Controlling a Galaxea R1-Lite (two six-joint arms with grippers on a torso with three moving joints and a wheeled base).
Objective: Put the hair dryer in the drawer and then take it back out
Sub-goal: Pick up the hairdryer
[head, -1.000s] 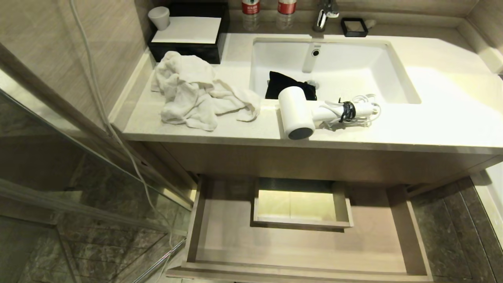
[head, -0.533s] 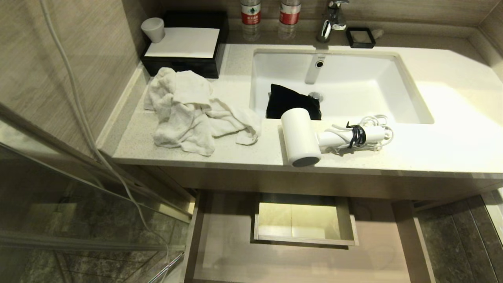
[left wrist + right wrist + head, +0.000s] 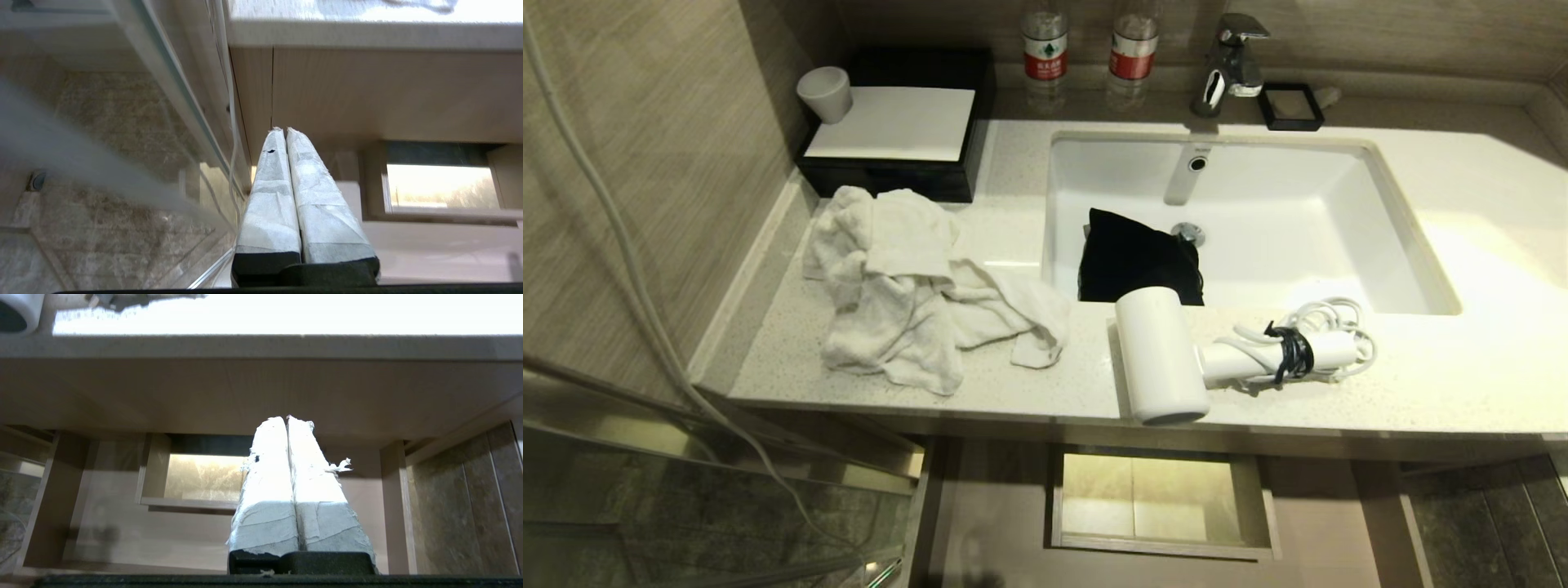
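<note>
Down low, both grippers hang in front of the vanity below the countertop edge, each with its padded fingers pressed flat together and nothing between them: the left gripper (image 3: 284,130) points at the wood panel near the cabinet's left corner, and the right gripper (image 3: 286,417) points at the panel above the open drawer (image 3: 61,486). From either set of fingertips, the hair dryer (image 3: 1168,359) lies up and beyond, on the countertop (image 3: 1029,392) by its front edge, just ahead of the sink (image 3: 1413,245). Its barrel runs front to back, its open end at the very lip of the counter, while the handle with the bundled cord (image 3: 1307,347) sticks out sideways toward the robot's right, along the counter's length. In the right wrist view the barrel's mouth (image 3: 16,312) shows at the far corner above the counter edge, so the dryer sits up and to the left of those fingers. The handle reaches toward the right side, so the right arm looks the likelier one to take it, rising over the lip and coming down across that handle. A crumpled white towel (image 3: 907,286) lies well to the dryer's left.
</note>
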